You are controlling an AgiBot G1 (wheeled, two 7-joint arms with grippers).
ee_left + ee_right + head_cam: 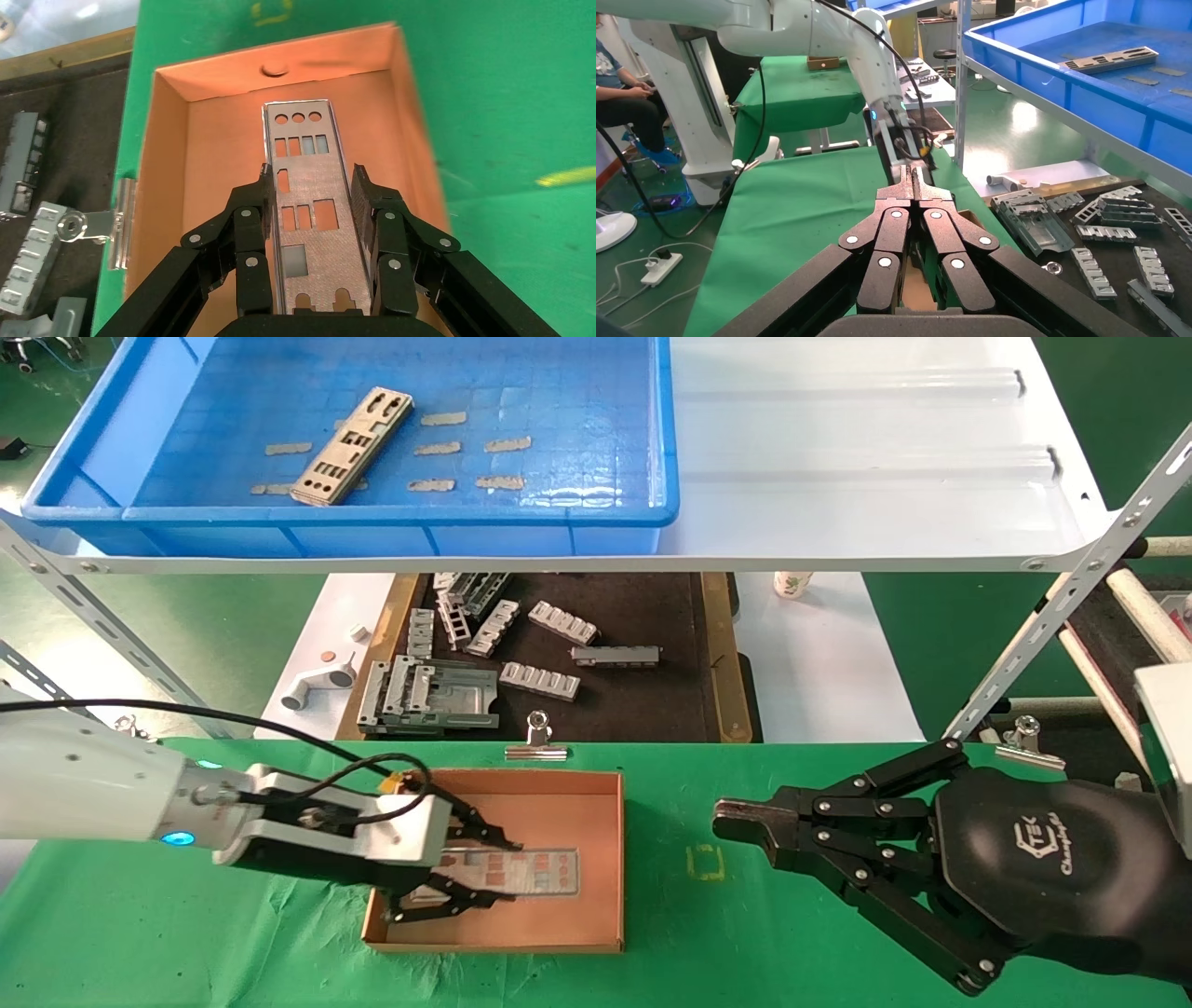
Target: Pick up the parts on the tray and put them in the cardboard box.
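The left tool [484,873] straddles a part [313,203] lying flat in the cardboard box [596,859], fingers spread clear to release it; the right tool [736,822] waits pinched shut, holding nothing.

The thin silver-grey punched metal plate [316,210] lying in the shallow brown cardboard box [596,859] looks brushed, with a dull sheen; the box's paperboard is matt and smooth. Under the box, the green cloth cover [792,952] of the worktop is soft, matt and wrinkled. Behind the box, the large blue plastic tray [596,449] is glossy, with a grid-moulded floor, and holds another matt metal plate [352,446]. The left gripper [313,184] has matt black metal links with shiny rivets.
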